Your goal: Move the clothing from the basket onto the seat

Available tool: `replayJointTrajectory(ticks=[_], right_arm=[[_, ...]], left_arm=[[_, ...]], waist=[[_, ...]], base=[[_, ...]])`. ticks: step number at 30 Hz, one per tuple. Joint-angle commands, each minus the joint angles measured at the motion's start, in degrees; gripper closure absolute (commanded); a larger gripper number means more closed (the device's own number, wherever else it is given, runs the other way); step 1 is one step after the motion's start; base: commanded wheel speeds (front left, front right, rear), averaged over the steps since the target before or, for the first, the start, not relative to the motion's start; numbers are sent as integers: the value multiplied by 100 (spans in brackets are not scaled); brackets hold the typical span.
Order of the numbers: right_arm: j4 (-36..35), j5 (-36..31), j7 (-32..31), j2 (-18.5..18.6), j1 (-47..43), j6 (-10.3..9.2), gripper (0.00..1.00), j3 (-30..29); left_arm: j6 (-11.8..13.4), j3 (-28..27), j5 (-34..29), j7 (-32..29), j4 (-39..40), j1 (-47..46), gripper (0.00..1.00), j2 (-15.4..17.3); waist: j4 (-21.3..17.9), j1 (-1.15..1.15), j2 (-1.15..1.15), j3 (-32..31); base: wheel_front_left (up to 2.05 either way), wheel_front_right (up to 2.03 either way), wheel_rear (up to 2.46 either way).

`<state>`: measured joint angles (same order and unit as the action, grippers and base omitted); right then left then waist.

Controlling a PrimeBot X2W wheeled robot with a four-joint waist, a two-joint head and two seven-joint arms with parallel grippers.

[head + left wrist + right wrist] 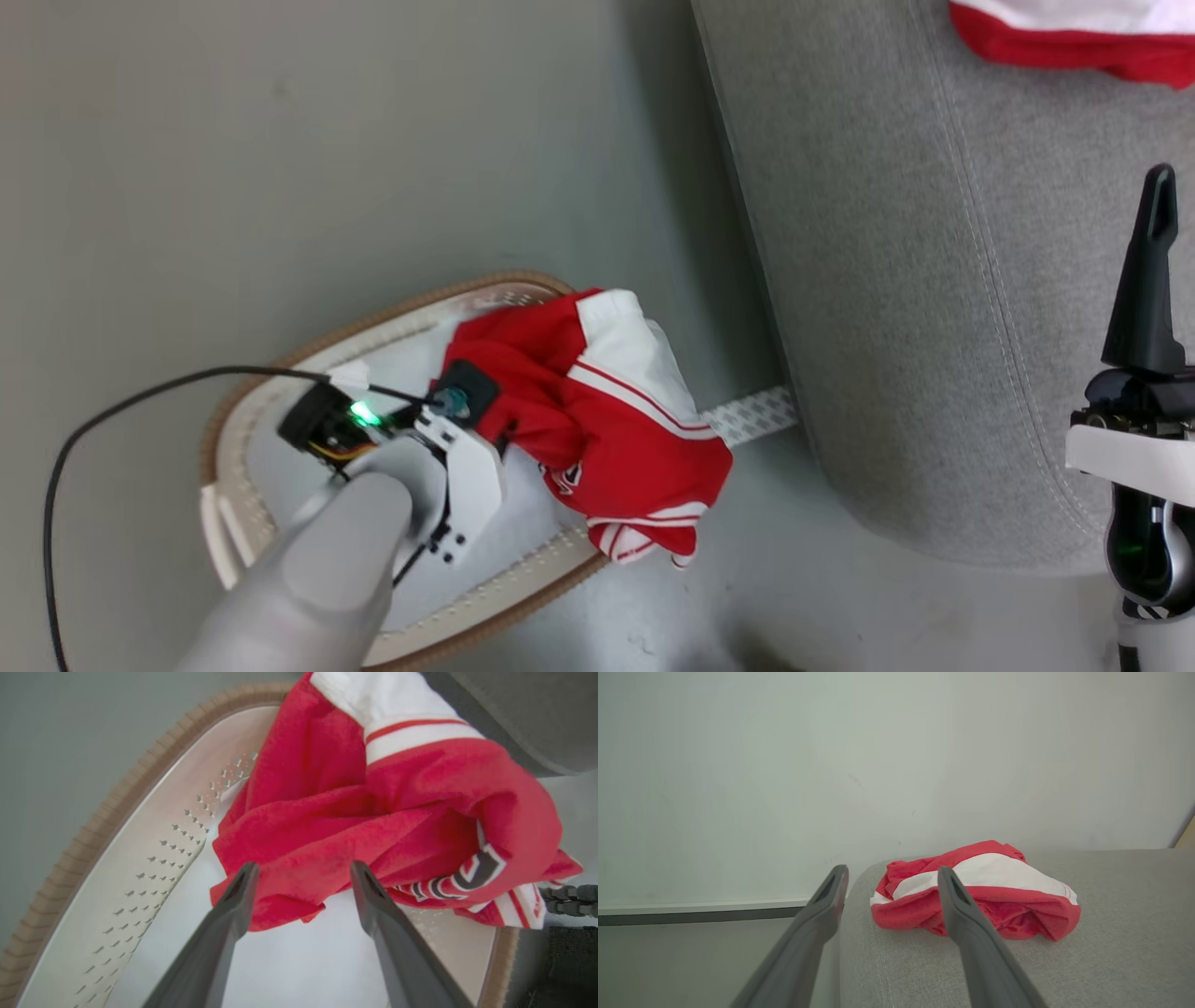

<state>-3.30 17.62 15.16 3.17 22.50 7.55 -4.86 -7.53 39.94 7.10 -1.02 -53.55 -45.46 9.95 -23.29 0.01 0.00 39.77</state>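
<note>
A red garment with white bands (597, 401) lies bunched in the white basket (280, 373) and spills over its right brown rim. In the left wrist view my left gripper (303, 872) is open, with its fingertips at the near edge of the red cloth (355, 812), above the basket's smooth white bottom. My left arm (373, 504) reaches down into the basket. A second red and white garment (976, 891) rests on the grey seat (1111, 961), also seen at the top right (1074, 37). My right gripper (892, 873) hovers open and empty over the seat (887, 280).
A white perforated strip (752, 415) lies on the grey floor between basket and seat. A black cable (93, 420) loops left of the basket. The right gripper's dark finger (1158, 233) stands over the seat's right part. A pale wall with a baseboard (705, 910) lies beyond the seat.
</note>
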Motion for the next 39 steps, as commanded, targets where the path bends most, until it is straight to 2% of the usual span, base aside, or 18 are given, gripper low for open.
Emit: replayJointTrajectory(ticks=[1, 15, 22, 24, 25, 26, 27, 28, 30, 31, 32, 39], right_arm=[[-21, 40, -2, -23, 86, -13, 0, 8], [-37, 565, -2, -33, 250, -13, 0, 216], [-93, 640, -2, -33, 174, -13, 0, 135], [-86, 647, -2, -32, 160, -13, 0, 129], [-69, 651, -2, -33, 162, -13, 0, 133], [-47, 653, -2, -33, 174, -13, 0, 141], [-26, 653, -2, -34, 190, -13, 0, 156], [-7, 655, -2, -34, 210, -13, 0, 172], [26, 651, -2, -33, 255, -13, 0, 205], [38, 648, -2, -33, 277, -13, 0, 220], [47, 644, -2, -33, 296, -13, 0, 233], [99, 529, -2, -33, 331, -13, 0, 192]], left_arm=[[11, 48, -42, -20, -73, -106, 0, 60], [11, 508, -64, 28, -1366, -865, 0, 288], [11, 745, 53, 318, -1594, -1101, 0, 177], [11, 796, 63, 436, -1623, -1130, 21, 138], [11, 837, 35, 486, -1634, -1159, 22, 131], [11, 877, -1, 544, -1641, -1197, 18, 127], [11, 919, -20, 621, -1641, -1218, 7, 112], [11, 949, -10, 695, -1643, -1218, 10, 79], [11, 1004, 49, 776, -1661, -1211, 43, 27], [10, 1034, 74, 794, -1675, -1216, 66, 12], [10, 1057, 118, 816, -1684, -1218, 100, -8], [11, 1329, 362, 985, -1721, -1188, 100, -140]], waist=[[-171, -1, 0, 220], [-600, -1, 0, 828], [-567, -1, 0, 960], [-562, -1, 0, 966], [-561, -1, 0, 965], [-560, -1, 0, 962], [-560, -1, 0, 957], [-560, -1, 0, 948], [-560, -1, 0, 929], [-560, -1, 0, 921], [-560, -1, 0, 911], [-463, -1, 0, 753]], base=[[0, 0, 0], [0, 0, 0], [0, 0, 0], [0, 0, 0], [0, 0, 0], [0, 0, 0], [0, 0, 0], [0, 0, 0], [0, 0, 0], [0, 0, 0], [0, 0, 0], [0, 0, 0]])
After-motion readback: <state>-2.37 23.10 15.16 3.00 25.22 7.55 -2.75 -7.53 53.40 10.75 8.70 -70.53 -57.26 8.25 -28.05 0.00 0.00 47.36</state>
